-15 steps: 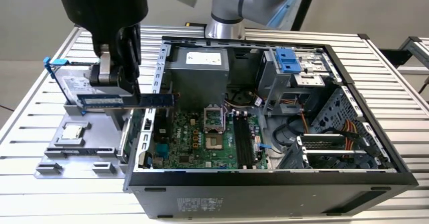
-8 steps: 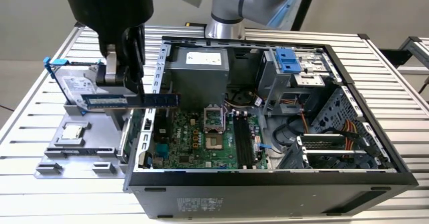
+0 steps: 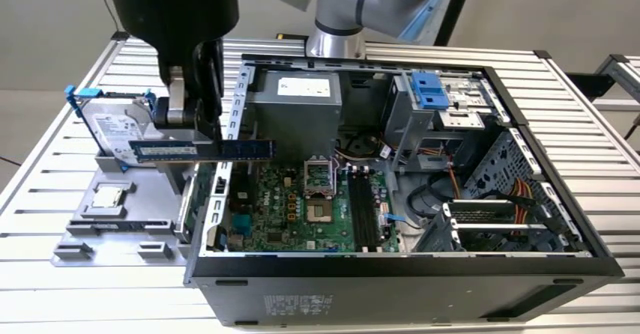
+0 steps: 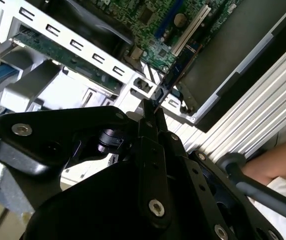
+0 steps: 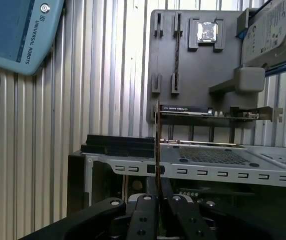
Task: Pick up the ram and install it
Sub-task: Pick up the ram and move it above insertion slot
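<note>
Closest to me is the open PC case, its near wall at 6 o'clock in the exterior view. The motherboard lies flat inside, and the long dark memory slots sit around 5 o'clock of centre. Off at 8 o'clock there's a grey fixture plate with a processor chip parked on it.

A bit further back, at 9 o'clock, is the ram. It's up in the air, level and on its long edge, straddling the case's side wall, half over the plate and half over the board. The gripper has its fingers pinched on the ram's flat faces at about mid-length. In the first wrist view the ram is just a thin edge running out from between the fingers.

My guess is that it's featherlight and stiff but easy to crack if twisted. Mid-length on the faces looks like the sane place to hold it, well away from the contact edge.

Behind it at 10 o'clock stands the hard drive, and the arm's base is at 12.
</note>
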Tool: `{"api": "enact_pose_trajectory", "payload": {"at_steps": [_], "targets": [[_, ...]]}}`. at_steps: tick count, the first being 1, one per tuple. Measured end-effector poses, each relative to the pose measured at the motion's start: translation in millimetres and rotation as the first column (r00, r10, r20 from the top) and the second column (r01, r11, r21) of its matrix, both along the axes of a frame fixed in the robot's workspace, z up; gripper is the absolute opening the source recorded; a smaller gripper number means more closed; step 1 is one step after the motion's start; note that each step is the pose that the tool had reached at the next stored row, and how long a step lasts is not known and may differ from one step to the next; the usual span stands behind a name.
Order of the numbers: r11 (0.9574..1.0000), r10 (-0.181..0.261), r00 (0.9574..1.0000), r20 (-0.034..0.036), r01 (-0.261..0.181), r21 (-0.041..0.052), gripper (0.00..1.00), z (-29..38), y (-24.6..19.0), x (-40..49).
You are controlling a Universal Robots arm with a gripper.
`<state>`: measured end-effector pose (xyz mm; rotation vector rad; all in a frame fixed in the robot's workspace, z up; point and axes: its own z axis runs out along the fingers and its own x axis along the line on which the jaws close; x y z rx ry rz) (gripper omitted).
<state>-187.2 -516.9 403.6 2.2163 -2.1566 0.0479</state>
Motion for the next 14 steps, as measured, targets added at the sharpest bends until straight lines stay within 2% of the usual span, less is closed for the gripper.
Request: {"api": "enact_pose_trajectory", "payload": {"at_steps": [14], "targets": [[1.0000, 0.000, 1.0000, -0.0002, 0.000, -0.0001, 0.00, 0.0, 0.0, 15.5]]}}
